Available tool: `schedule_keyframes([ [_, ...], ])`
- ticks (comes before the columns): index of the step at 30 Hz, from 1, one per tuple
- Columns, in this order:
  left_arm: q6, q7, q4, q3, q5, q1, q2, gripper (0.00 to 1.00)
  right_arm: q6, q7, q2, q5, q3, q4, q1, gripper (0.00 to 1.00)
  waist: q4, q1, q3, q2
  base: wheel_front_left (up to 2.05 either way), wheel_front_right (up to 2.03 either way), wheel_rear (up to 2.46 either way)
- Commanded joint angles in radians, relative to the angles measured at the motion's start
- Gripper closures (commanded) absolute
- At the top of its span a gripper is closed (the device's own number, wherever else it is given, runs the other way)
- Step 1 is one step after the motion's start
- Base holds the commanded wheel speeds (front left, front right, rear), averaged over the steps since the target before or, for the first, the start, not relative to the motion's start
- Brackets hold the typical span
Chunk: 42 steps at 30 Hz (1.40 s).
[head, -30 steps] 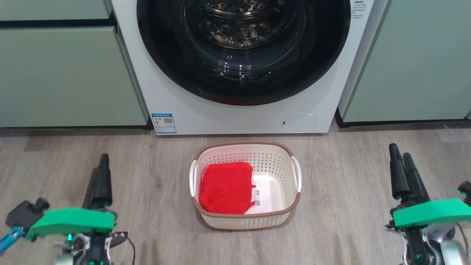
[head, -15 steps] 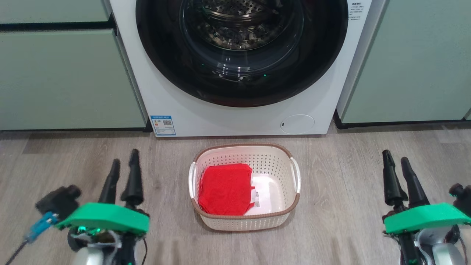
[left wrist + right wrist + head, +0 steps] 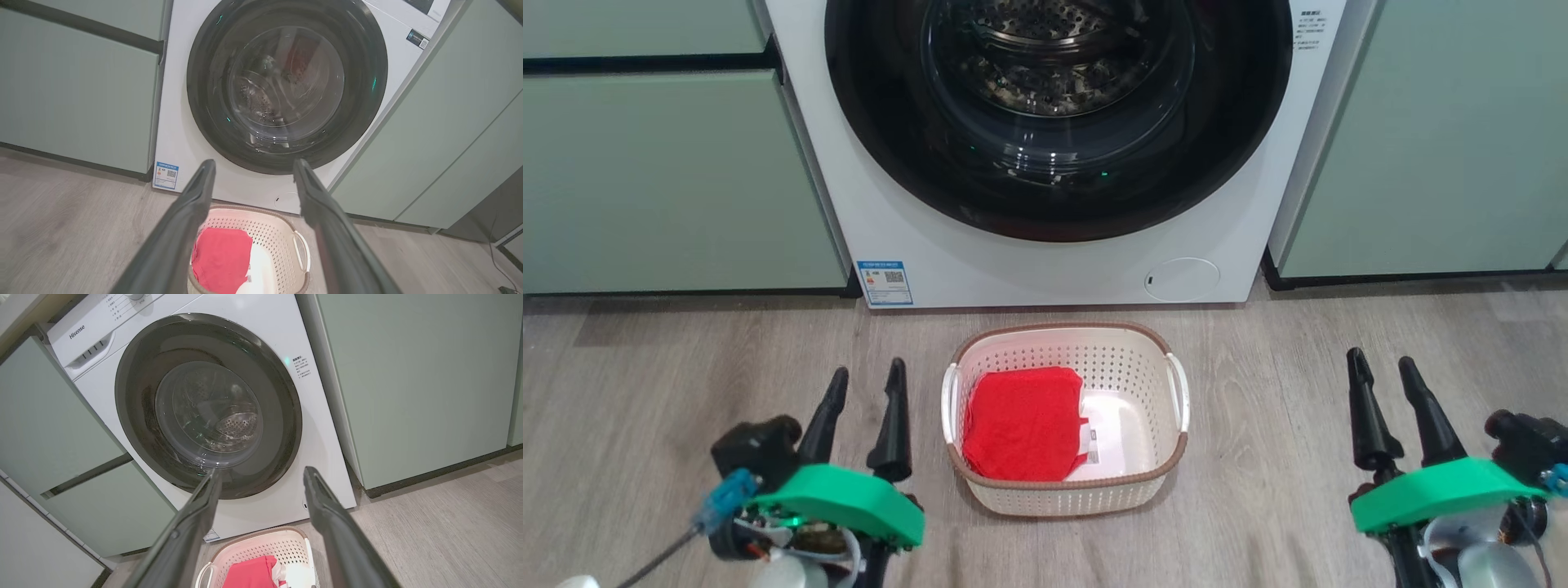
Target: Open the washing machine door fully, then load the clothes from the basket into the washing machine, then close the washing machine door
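A: While both claws hang low over the floor (image 3: 1258,384), how do their fingers stand?

B: Spread. The left gripper (image 3: 868,371) has its two dark fingers wide apart and empty. The right gripper (image 3: 1381,361) is the same.

A: Where is the basket (image 3: 1066,327) from them?

B: It is between the two claws, on the floor. It sits just to the right of the left claw's fingertips, with a gap between, and well off to the left of the right claw.

A: And the clothes (image 3: 1023,425)?

B: They are inside the basket, a red folded piece lying on the half nearer the left claw. The half toward the right claw is bare.

A: The washing machine (image 3: 1029,273)?

B: It is ahead of both claws, past the basket, standing between pale green cabinets (image 3: 670,180). The washing machine door (image 3: 874,122) lies flush with the white front, shut. In each wrist view its black rim and glass sit beyond that claw's fingertips. The steel drum (image 3: 1045,82) shows through the glass.

A: Is either claw touching anything?

B: No. Both are clear of the basket, the clothes and the door.
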State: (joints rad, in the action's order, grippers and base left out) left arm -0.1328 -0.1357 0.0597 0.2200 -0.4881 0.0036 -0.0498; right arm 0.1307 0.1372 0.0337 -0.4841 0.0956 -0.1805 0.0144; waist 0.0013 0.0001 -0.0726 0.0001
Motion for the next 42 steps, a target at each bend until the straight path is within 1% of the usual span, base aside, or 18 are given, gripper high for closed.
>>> schedule_keyframes([
  [1, -0.013, -0.02, -0.033, -0.01, 0.035, -0.039, -0.012, 0.0, 0.0, 0.017, 0.013, 0.034, -0.018, 0.031, -0.028, 0.0, 0.0, -0.0001, -0.001, -0.0001, 0.0, 0.0, 0.0],
  [5, -0.023, -0.031, -0.015, 0.01, 0.07, -0.037, -0.015, 0.0, 0.0, 0.029, 0.013, 0.035, -0.011, 0.007, -0.026, 0.0, 0.001, -0.0001, -0.007, -0.0001, 0.0, 0.0, 0.0],
  [17, -0.033, -0.069, 0.041, 0.047, 0.207, -0.037, -0.014, 0.0, 0.0, 0.067, 0.014, 0.182, -0.021, -0.025, -0.028, 0.0, 0.002, -0.0001, -0.018, -0.0001, 0.0, 0.0, 0.0],
  [21, -0.03, -0.078, 0.049, 0.041, 0.221, -0.035, -0.01, 0.0, 0.0, 0.076, 0.015, 0.204, -0.021, -0.032, -0.028, 0.0, 0.002, -0.0001, -0.02, -0.0001, 0.0, 0.0, 0.0],
  [27, -0.01, -0.096, 0.071, 0.028, 0.26, -0.032, -0.002, 0.0, 0.0, 0.094, 0.015, 0.24, -0.025, -0.054, -0.031, 0.0, 0.0, -0.0001, -0.024, -0.0001, 0.0, 0.0, 0.0],
  [32, 0.022, -0.11, 0.096, 0.024, 0.27, -0.032, -0.001, 0.0, 0.0, 0.109, 0.016, 0.289, -0.03, -0.061, -0.035, 0.0, -0.003, -0.0001, -0.025, -0.0001, 0.0, 0.0, 0.0],
  [37, 0.01, -0.125, 0.094, 0.029, 0.298, -0.041, -0.001, 0.0, 0.0, 0.123, 0.017, 0.337, -0.031, -0.058, -0.039, 0.0, -0.003, -0.0001, -0.019, -0.0001, 0.0, 0.0, 0.0],
  [42, 0.004, -0.126, 0.096, 0.026, 0.29, -0.046, -0.001, 0.0, 0.0, 0.125, 0.017, 0.326, -0.028, -0.057, -0.042, 0.0, 0.0, -0.0001, -0.012, -0.0001, 0.0, 0.0, 0.0],
])
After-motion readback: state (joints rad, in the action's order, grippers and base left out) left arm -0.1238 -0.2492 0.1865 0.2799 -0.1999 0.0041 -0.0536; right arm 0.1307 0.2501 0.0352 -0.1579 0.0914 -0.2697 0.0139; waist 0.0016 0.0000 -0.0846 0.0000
